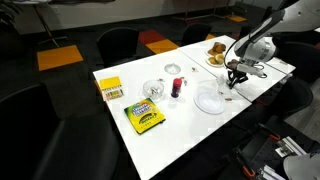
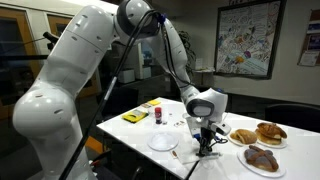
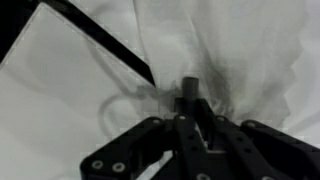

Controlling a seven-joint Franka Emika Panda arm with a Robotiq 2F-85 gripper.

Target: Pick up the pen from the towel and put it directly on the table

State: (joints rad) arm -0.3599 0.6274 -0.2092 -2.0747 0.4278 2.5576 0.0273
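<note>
Arm bent downward, gripper pinching pen, over towel

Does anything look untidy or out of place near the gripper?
Yes. In the wrist view the towel is not flat. It bunches into folds right at the gripper, as if the cloth is pushed or pinched there.
</note>
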